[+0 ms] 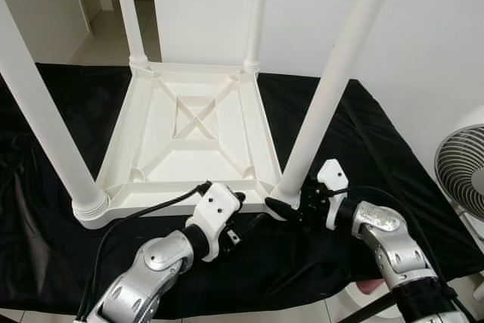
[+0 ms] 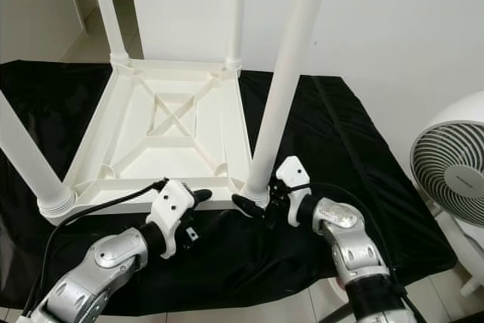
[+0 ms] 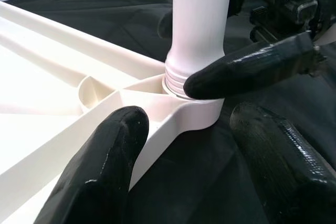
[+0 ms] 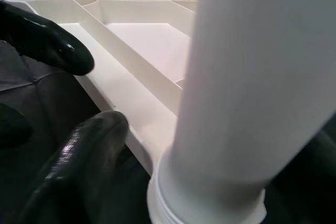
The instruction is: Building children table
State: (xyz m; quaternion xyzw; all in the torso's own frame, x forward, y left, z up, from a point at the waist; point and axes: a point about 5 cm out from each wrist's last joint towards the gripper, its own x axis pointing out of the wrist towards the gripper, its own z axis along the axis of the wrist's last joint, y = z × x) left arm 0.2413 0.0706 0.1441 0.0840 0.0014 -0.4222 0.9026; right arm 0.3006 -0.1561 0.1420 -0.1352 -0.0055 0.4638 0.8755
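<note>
Two silver arms are reaching forward from the bottom of the head views. Left tool (image 1: 240,200) is hovering at the near edge of the upturned white table (image 1: 193,138), its two black fingers spread apart with the table's near right corner lying between them in the left wrist view; nothing is being gripped. Right tool (image 1: 281,207) is sitting just beside it at the base of the near right leg (image 1: 333,85), one black fingertip (image 3: 247,72) close beside the threaded collar where the leg enters its socket; its fingers are parted around the foot of the leg, and they are not gripping it.

Four white legs are standing up from the four corners of the table: the near left leg (image 1: 41,122), the near right one, and two far legs (image 1: 128,13) (image 1: 255,13). All four are sitting in their sockets. Crossed ribs are showing on the underside of the table.

Black cloth (image 1: 363,149) is lying beneath the table. Off to the robot's right, a white fan (image 2: 454,168) is standing well apart from the table, near a white wall (image 1: 431,35).
</note>
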